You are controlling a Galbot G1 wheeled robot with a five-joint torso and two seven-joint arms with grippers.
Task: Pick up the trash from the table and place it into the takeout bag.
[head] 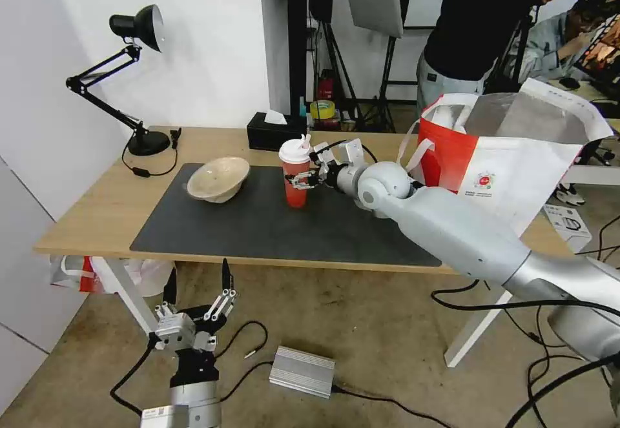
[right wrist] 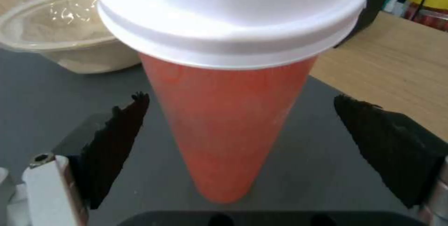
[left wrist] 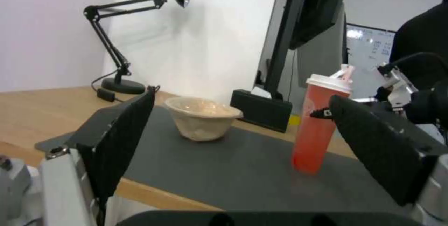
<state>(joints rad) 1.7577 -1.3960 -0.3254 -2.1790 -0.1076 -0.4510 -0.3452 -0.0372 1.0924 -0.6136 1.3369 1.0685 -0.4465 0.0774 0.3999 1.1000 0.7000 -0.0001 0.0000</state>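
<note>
On your tabletop (head: 97,221), the upright red drink cup (head: 296,179) stands between the right gripper (head: 303,177) jaws, spread wide, untouched. Left gripper (head: 197,289) hangs parked below, jaws open.

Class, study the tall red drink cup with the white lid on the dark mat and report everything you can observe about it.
The tall red drink cup tapers towards its base and carries a white domed plastic lid with a raised tab. It stands upright on the dark grey rectangular mat, right of the shallow beige paper-pulp bowl. The right gripper brackets it, open; its black fingers sit either side, clear of the wall.
</note>
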